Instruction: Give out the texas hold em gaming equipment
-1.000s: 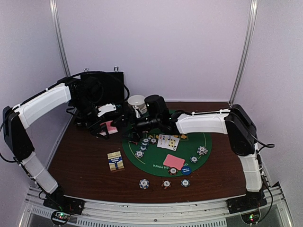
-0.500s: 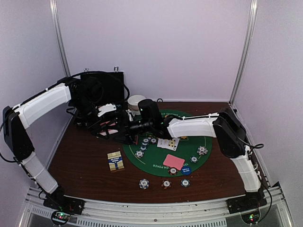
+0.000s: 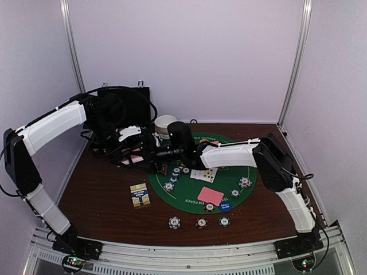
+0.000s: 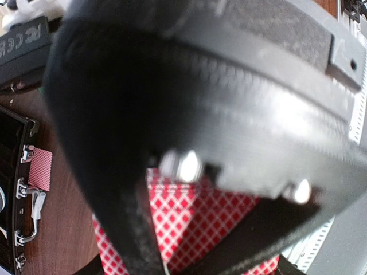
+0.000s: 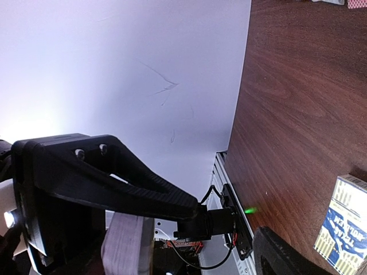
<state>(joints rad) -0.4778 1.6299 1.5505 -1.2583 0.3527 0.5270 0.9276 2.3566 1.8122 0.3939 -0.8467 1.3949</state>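
Evidently the step in hand is a hand-over of cards at the far left of the surface (image 3: 97, 200), just off the mat (image 3: 189, 197). The left gripper (image 3: 135, 150) pinches the deck (image 4: 195, 229). Its wrist view shows the pink-checked backs close up between dark finger edges. A big blurred black shape fills the rest of that frame, and I take it to be the right gripper (image 3: 156, 156) right in front. The right gripper's fingers are spread with the deck's edge between them, not yet gripped. Its own view looks past them at the wall, the wood and the box (image 5: 344, 223), with the deck's edge already between its fingers. Chips (image 3: 174, 222) sit in a row near the front edge. More lie on the mat beside face-up cards (image 3: 205, 173) and a pink-backed card (image 3: 210, 195).

To do this well, the right gripper should keep its open fingers around the deck's free edge and close on the top card only. It should then draw the card off flat along the deck rather than lifting — a steep pull would likely fan or spill the rest. The left should hold firm and keep its place. With both grippers this close, slow travel matters — a knock could loosen the deck.
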